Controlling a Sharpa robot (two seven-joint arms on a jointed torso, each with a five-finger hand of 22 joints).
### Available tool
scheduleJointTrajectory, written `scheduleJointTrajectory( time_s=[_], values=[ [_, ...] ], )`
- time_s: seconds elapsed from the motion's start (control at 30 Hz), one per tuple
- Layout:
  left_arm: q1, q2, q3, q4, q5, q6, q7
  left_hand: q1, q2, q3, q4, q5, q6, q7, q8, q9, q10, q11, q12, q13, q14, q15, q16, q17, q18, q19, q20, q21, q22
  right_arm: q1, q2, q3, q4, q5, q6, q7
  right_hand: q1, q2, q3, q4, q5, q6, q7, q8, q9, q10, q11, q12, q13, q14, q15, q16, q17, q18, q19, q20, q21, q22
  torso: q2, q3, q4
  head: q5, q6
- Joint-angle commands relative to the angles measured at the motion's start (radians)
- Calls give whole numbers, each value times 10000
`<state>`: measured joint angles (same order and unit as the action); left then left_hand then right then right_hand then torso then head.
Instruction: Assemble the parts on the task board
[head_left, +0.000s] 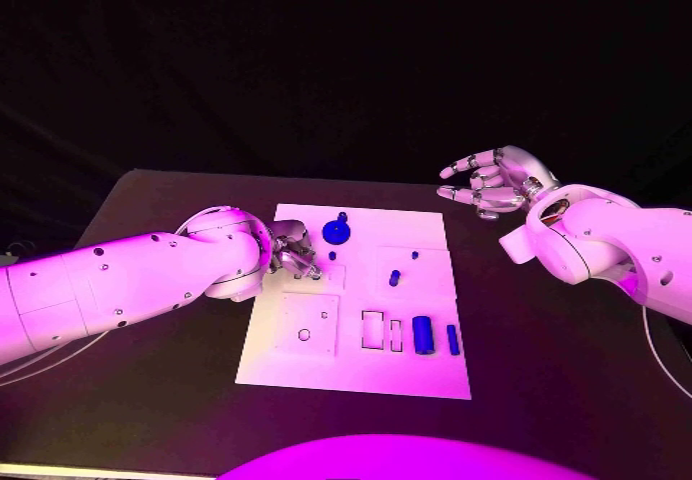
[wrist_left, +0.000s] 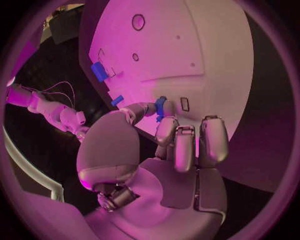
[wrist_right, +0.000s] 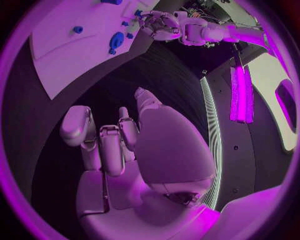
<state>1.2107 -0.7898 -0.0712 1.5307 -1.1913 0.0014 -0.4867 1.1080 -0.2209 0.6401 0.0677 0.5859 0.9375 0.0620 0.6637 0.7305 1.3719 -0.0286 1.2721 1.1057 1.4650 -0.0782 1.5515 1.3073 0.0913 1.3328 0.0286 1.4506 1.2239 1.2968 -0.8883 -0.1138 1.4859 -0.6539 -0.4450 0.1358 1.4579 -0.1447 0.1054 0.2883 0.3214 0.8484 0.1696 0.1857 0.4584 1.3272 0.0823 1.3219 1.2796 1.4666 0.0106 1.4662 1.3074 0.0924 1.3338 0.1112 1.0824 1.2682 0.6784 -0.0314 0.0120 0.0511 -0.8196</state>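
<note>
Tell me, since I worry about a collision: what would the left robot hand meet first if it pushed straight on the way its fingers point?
Probably the task board, below the small blue part held between the left robot hand's fingertips.

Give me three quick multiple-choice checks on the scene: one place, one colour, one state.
1. Where is the left hand?
A. Over the board's far left part
B. Beyond the board's right edge
C. At the board's near right corner

2. What colour is the round part?
A. Yellow
B. Blue
C. Green

3. How is the right hand?
A. Holding a part
B. Pressing on the board
C. Open, holding nothing

Key: 1 A, its fingers reach over the board's far left part. 2 B, it shows dark blue on the white board. 3 C, its fingers are apart beyond the board's far right corner.
</note>
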Motion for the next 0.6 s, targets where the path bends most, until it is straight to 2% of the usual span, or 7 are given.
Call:
scheduleJointTrajectory(
  time_s=[0.03,0.2,0.6],
  values=[
    [-35,17,-30,12,117,316,21,250,176,1093,-1153,59,144,-136,-29,19,-63,22,-56,-3,912,-9,-34,2097,-185,32,60,-51,1,-6,-1,2,5,-73,30,86,-83,-12,57,8,56,-75,-21,57,-12,-23,-8,-44,-8,459,-48,-45,237,126,-57,-6,-59,-9,4,-3,-2,1,0],
    [-36,24,-30,0,196,231,-1,250,163,995,-1059,85,190,-136,-41,-35,12,30,13,116,917,-1,-27,2115,-194,59,69,-42,39,-6,-3,2,6,-69,28,85,-83,-12,57,8,56,-75,-21,57,-12,-23,-8,-44,-8,459,-48,-45,237,126,-57,-6,-59,-9,8,-5,1,-4,1],
    [-36,56,-31,-46,227,74,-40,31,106,522,-486,74,254,-249,-59,-199,96,-44,29,192,917,-53,-29,2111,-200,92,71,-68,66,-6,-6,2,11,-68,15,81,-123,-10,69,7,64,-86,-22,73,-15,-32,-9,-57,-25,456,-50,-57,220,127,-56,-8,-77,-15,7,-3,-6,-3,7]
  ],
)
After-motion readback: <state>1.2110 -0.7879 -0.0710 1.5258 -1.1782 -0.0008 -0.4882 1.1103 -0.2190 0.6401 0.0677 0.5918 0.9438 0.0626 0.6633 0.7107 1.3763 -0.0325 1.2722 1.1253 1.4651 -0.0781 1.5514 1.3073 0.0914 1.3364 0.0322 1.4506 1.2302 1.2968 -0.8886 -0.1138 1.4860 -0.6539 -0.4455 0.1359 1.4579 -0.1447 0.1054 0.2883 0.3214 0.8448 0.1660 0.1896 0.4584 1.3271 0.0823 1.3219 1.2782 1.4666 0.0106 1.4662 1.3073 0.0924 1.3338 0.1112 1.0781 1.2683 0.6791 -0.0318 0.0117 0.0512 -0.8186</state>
